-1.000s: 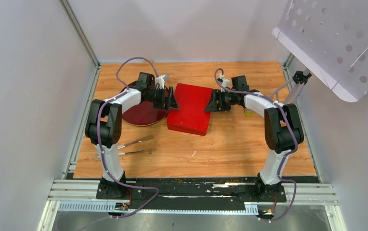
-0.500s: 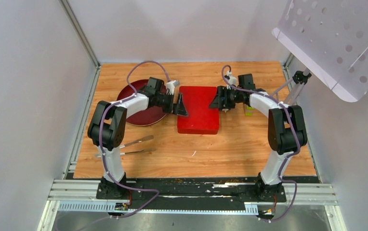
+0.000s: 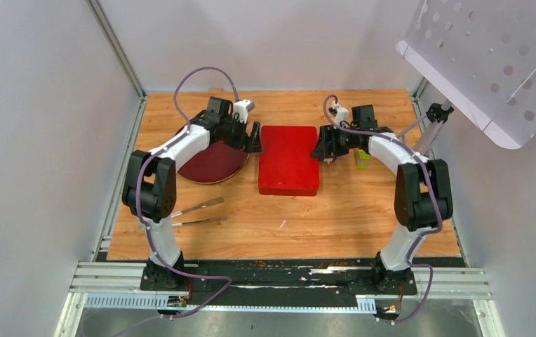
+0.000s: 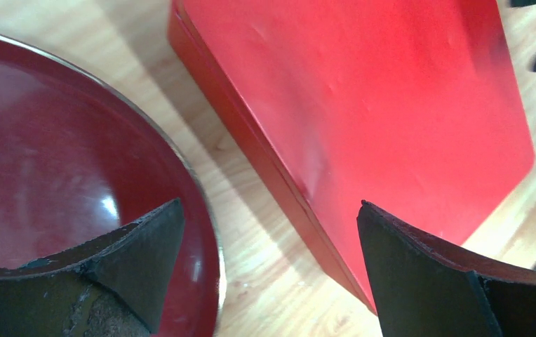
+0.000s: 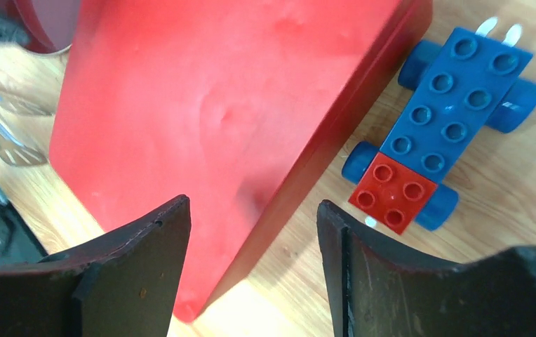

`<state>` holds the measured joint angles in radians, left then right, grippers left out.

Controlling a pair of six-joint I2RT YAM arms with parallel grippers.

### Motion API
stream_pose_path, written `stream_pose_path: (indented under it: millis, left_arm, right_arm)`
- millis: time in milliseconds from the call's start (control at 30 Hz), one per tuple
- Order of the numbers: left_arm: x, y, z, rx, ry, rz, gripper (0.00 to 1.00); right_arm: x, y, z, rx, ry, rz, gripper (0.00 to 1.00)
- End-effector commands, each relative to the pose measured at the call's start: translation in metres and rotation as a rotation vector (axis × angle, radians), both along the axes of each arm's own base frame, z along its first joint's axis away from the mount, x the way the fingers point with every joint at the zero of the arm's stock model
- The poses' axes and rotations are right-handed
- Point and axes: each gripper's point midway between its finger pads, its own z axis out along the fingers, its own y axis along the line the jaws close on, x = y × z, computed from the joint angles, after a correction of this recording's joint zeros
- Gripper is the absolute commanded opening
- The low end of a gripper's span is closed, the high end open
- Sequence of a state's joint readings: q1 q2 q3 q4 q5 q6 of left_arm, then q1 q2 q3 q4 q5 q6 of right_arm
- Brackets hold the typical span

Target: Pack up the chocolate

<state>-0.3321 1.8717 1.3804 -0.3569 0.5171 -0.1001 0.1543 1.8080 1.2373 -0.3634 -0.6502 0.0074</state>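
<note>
1. Top external view: your left tool (image 3: 253,137) and right tool (image 3: 319,147) flank the red box (image 3: 288,160), one at each long side. Both have their fingers apart and hold nothing.
2. The chocolate shows in no view. The box presents only its flat, unbroken top, so you cannot tell whether any pieces lie beneath it. What shows of the dark red plate (image 3: 205,165) is bare.
3. Handling, as a judgement: expect small, light, stiff pieces with smooth skins that slip or roll, and that mark or crack under a hard pinch. Take each low across its widest sides and close gently.
4. Left wrist view: the plate's rim runs under the left finger of your left tool and the box's side edge under its right finger. A strip of tabletop (image 3: 286,225) lies between them.
5. Right wrist view: the box's other edge lies in the gap of your right tool. The toy block car (image 5: 440,140) sits beyond the right finger, just beside the box, and crowds that side.
6. The tongs (image 3: 198,208) lie on the tabletop behind your left tool, towards its base and well apart from it.
7. The closed top is probably your main obstacle.
</note>
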Motion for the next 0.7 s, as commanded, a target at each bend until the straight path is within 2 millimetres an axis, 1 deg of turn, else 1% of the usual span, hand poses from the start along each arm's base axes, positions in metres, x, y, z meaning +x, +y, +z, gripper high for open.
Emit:
stream_pose_path:
  millis: [0, 33, 67, 100, 133, 167, 200, 233, 267, 333, 400, 433, 500, 567, 667]
  left_arm:
    - [0.027, 0.013, 0.064, 0.083, -0.288, -0.019, 1.00]
    - [0.033, 0.012, 0.077, 0.074, -0.348, -0.005, 1.00]
    - [0.044, 0.014, 0.090, 0.076, -0.400, 0.046, 1.00]
    - [0.056, 0.016, 0.099, 0.081, -0.419, 0.122, 1.00]
    - [0.069, 0.018, 0.103, 0.092, -0.402, 0.225, 1.00]
    - [0.081, 0.024, 0.101, 0.115, -0.355, 0.327, 1.00]
    - [0.089, 0.019, 0.095, 0.121, -0.310, 0.366, 1.00]
    - [0.097, 0.010, 0.082, 0.122, -0.269, 0.346, 1.00]
    - [0.101, 0.002, 0.078, 0.113, -0.252, 0.309, 1.00]
    - [0.110, -0.012, 0.077, 0.066, -0.252, 0.252, 1.00]
    - [0.114, -0.033, 0.080, 0.018, -0.292, 0.129, 1.00]
    - [0.115, -0.042, 0.081, 0.007, -0.310, 0.075, 1.00]
    - [0.119, -0.053, 0.082, -0.007, -0.341, 0.028, 1.00]
    - [0.121, -0.059, 0.079, -0.028, -0.350, 0.000, 0.98]
    - [0.116, -0.067, 0.069, -0.050, -0.328, -0.058, 0.94]
  right_arm:
    - [-0.007, -0.012, 0.071, -0.115, -0.350, 0.174, 0.68]
    - [-0.015, -0.011, 0.076, -0.119, -0.395, 0.222, 0.69]
    - [-0.024, -0.009, 0.083, -0.125, -0.454, 0.279, 0.69]
    - [-0.034, -0.006, 0.090, -0.139, -0.524, 0.337, 0.69]
    - [-0.044, -0.001, 0.091, -0.155, -0.592, 0.410, 0.70]
    - [-0.055, 0.006, 0.092, -0.171, -0.662, 0.497, 0.70]
    - [-0.067, 0.015, 0.090, -0.187, -0.724, 0.592, 0.71]
    - [-0.076, 0.022, 0.086, -0.229, -0.812, 0.706, 0.71]
    - [-0.087, 0.030, 0.079, -0.239, -0.835, 0.773, 0.72]
    - [-0.097, 0.043, 0.069, -0.283, -0.916, 0.900, 0.72]
    - [-0.105, 0.054, 0.058, -0.288, -0.920, 0.984, 0.72]
    - [-0.108, 0.058, 0.052, -0.290, -0.913, 1.021, 0.72]
    - [-0.111, 0.064, 0.040, -0.292, -0.894, 1.075, 0.70]
    - [-0.112, 0.068, 0.030, -0.299, -0.882, 1.109, 0.69]
    - [-0.109, 0.071, 0.018, -0.316, -0.872, 1.130, 0.69]
